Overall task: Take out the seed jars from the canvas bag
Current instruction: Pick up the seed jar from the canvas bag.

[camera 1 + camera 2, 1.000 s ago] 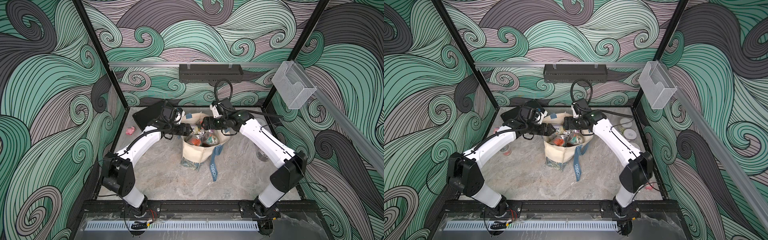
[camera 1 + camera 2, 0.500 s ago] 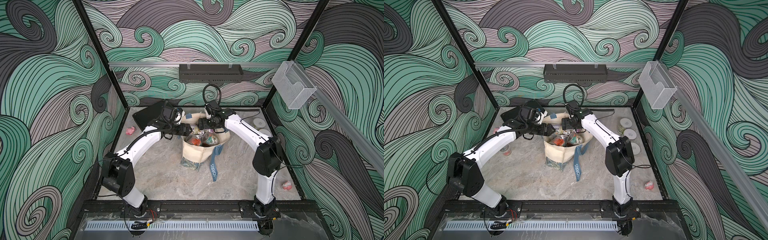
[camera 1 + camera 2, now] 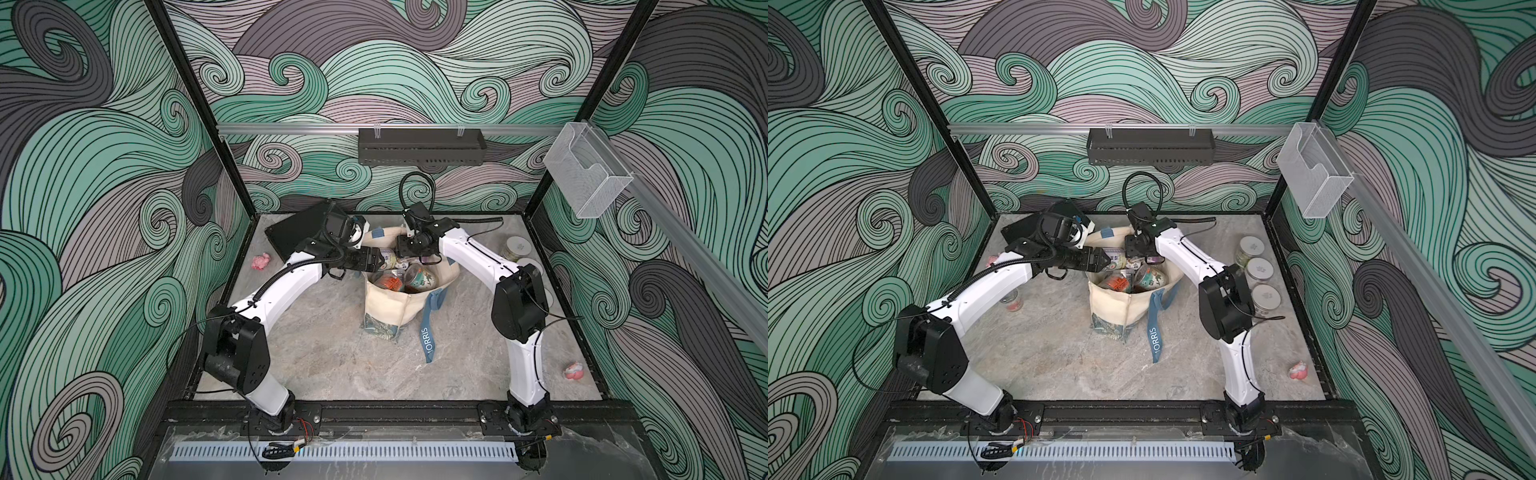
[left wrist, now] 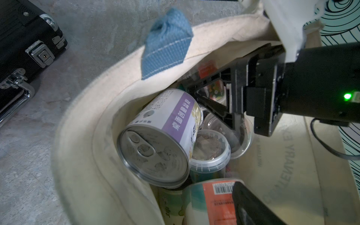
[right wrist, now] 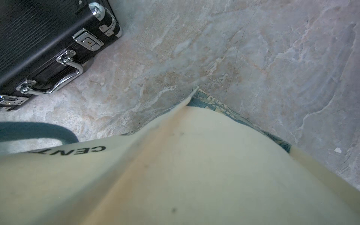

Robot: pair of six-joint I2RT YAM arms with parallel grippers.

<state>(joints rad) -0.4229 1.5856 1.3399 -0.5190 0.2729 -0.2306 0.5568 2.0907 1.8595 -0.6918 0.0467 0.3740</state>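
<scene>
We are risking a slipped seed jar [image 4: 215, 89] in the crowded canvas bag [image 4: 87, 136]: right gripper [image 4: 191, 89] straddling it, clamp state indeterminable; left gripper [image 3: 375, 261] standing wide

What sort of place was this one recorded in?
Probably a lab test cell for robots: wave-patterned wall panels in a black frame close off a marble-look tabletop, and the left arm and right arm are bolted to a rail at its front edge.
</scene>
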